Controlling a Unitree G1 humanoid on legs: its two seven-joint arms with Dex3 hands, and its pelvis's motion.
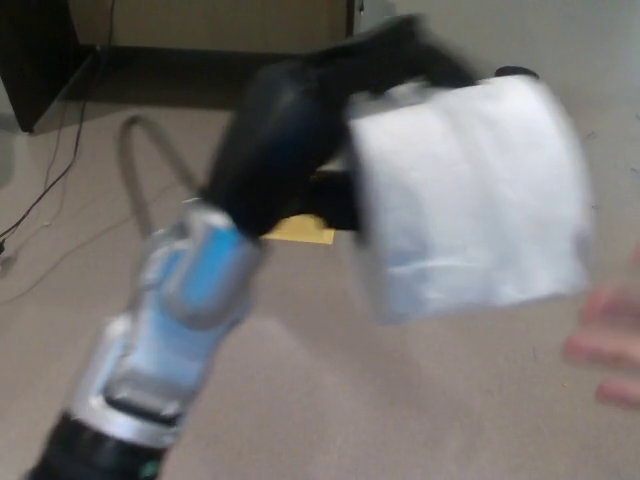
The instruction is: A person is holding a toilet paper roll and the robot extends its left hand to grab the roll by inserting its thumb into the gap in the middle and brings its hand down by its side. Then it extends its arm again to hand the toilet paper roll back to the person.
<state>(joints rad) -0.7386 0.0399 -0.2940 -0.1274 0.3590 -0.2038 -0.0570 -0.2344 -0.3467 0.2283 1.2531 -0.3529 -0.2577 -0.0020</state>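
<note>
My left hand (pixel 300 130) is raised high in the middle of the head view, shut on the white toilet paper roll (pixel 470 195), which looks large and blurred from motion. The black fingers wrap over the roll's top and left side. My silver and blue left forearm (pixel 175 310) runs down to the bottom left. A person's fingertips (pixel 610 345) show at the right edge, just below and right of the roll, apart from it. My right hand is out of sight.
A yellow sheet (pixel 300 230) lies on the grey floor, mostly hidden behind my hand. A dark cabinet (pixel 35 60) stands at the upper left, with cables (pixel 50 180) trailing on the floor beside it.
</note>
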